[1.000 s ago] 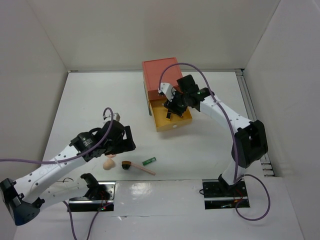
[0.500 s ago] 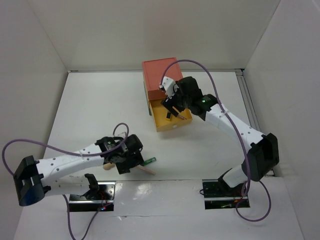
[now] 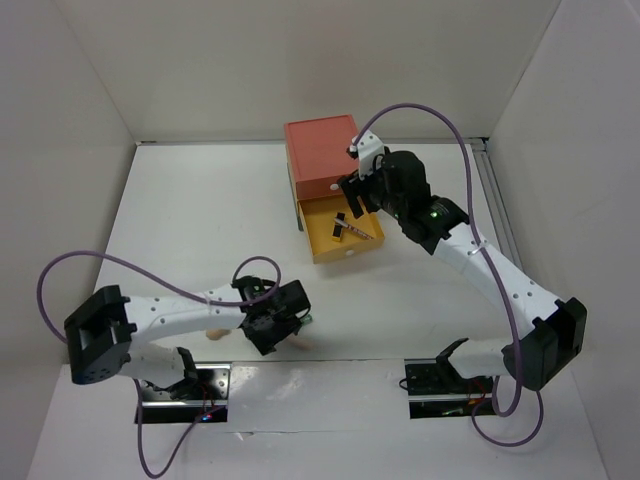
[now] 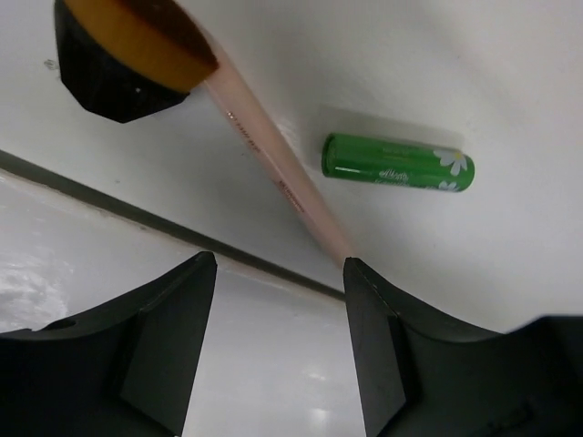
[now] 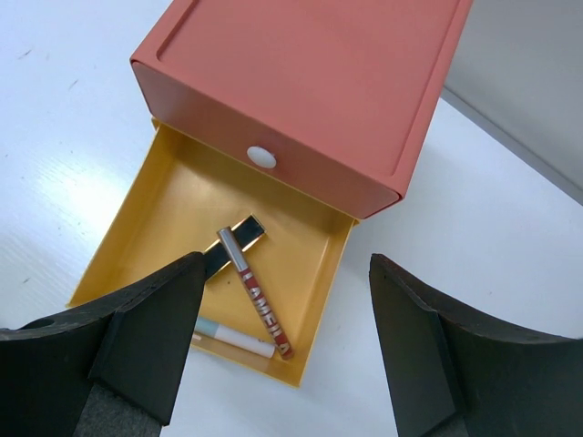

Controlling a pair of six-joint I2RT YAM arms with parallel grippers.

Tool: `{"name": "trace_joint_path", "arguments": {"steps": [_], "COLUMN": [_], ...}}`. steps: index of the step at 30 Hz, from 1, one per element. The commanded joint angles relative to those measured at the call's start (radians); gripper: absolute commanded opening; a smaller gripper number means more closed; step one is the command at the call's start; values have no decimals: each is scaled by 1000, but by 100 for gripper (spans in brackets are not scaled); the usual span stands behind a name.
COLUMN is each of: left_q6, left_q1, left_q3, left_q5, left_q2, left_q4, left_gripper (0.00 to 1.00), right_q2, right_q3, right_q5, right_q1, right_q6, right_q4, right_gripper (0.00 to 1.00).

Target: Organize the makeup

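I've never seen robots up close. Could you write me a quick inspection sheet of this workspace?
Surface: white table, glossy near edge.
Job's things: brush and green tube lie apart on the table, peach puff nearby; gloss stick, pale pencil and small black case lie in the open yellow drawer under the orange box.
Clutter: nothing seen.
Grippers: left gripper open by the brush handle's end; right gripper open above the drawer.
Cables: purple cable loops over the left arm, another over the right.
Surroundings: white walls.

grn daisy tube (image 4: 397,162), ylw drawer (image 5: 178,196)
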Motion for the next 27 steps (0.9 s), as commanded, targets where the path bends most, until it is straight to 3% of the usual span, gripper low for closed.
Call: {"name": "trace_joint_path", "arguments": {"steps": [1, 8, 15, 20, 27], "left_q6": [-47, -86, -133, -121, -121], "left_q1": [-4, -13, -13, -13, -13], "left_q3": [67, 99, 15, 34, 25], "left_q5": [-30, -30, 13, 13, 22], "left_q2": [87, 187, 218, 260, 269], "left_q4": [4, 4, 88, 90, 72], "left_gripper": [71, 70, 59, 59, 39], "right_q2": [-27, -8, 1, 1, -19], "right_q3": [-12, -21, -21, -21, -21], "right_q5": [28, 14, 32, 0, 11], "right_q1": [-6, -6, -6, -6, -6], "right_q6": [29, 29, 29, 29, 29], "right_q4": [50, 50, 60, 69, 69], "right_gripper": [80, 81, 81, 81, 81]}}
